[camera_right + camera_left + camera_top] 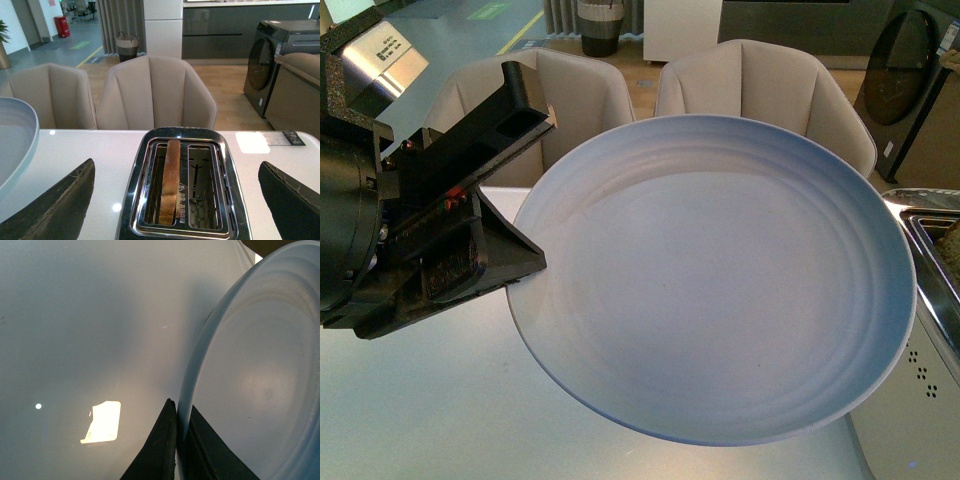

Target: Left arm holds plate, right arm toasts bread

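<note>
The large pale blue-grey plate (720, 290) hangs above the white table, empty, filling the front view. My left gripper (515, 270) is shut on its left rim; in the left wrist view its black wedge jaws pinch the plate's edge (182, 405). The plate's rim also shows in the right wrist view (15, 135). The bread (170, 182) stands upright in one slot of a chrome toaster (182, 185), its crust edge up; the other slot is empty. My right gripper (180, 210) is open, its black fingers (60, 205) wide apart on either side of the toaster, above it.
The toaster's corner (930, 300) sits right of the plate at the table's right. Two beige chairs (155, 90) stand behind the white table (75, 340). A dark washing machine (280, 60) and a basket (127, 45) stand further back.
</note>
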Tool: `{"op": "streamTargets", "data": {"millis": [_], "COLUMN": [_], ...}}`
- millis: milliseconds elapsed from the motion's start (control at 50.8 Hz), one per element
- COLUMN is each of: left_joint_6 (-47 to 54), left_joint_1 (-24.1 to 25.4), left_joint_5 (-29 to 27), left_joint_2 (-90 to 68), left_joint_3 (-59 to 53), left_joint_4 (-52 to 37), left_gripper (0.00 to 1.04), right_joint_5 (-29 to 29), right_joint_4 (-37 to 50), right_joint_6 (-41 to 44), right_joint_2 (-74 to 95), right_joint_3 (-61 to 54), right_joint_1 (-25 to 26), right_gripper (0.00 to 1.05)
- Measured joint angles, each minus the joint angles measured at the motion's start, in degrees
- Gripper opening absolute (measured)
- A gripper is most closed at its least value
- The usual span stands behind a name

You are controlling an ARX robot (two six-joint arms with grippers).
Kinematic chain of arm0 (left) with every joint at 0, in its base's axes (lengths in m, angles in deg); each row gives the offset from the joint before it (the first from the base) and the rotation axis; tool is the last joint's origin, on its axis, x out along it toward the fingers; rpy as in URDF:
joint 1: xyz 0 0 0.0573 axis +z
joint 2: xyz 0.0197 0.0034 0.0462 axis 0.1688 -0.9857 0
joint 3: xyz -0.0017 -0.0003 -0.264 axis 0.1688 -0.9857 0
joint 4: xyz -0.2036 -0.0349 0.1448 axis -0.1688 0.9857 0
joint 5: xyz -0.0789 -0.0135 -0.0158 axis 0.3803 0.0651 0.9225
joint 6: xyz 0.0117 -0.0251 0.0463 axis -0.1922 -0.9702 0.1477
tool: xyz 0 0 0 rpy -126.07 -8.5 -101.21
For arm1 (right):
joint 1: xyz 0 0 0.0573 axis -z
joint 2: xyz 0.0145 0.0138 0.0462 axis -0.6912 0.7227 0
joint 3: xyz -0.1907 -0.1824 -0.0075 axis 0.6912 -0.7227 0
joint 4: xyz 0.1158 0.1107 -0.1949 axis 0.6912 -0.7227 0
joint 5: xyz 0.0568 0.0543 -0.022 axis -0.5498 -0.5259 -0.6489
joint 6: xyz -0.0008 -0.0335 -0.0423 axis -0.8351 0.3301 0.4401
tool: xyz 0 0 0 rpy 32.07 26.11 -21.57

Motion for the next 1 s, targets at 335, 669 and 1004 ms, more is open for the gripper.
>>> {"op": "streamTargets", "data": {"millis": [335, 669, 1004], "left_joint_6": [0.00, -0.61, 0.17], "left_joint_1": [0.00, -1.27, 4.98], "left_joint_5": [0.00, -15.19, -10.75], "left_joint_2": [0.00, -0.09, -0.20], "left_joint_3": [0.02, 3.43, 4.00], "left_joint_4": [0.00, 8.68, 8.04], "left_gripper": [0.03, 0.03, 0.03], "right_joint_5": [0.00, -0.02, 0.00], "right_joint_4": [0.00, 0.00, 0.00], "right_joint_6": [0.00, 0.00, 0.00], "right_joint_2": [0.00, -0.04, -0.07], "right_joint_3": [0.00, 0.00, 0.00], "right_joint_1": [0.00, 0.00, 0.00], "right_gripper": [0.96, 0.96, 0.96]}}
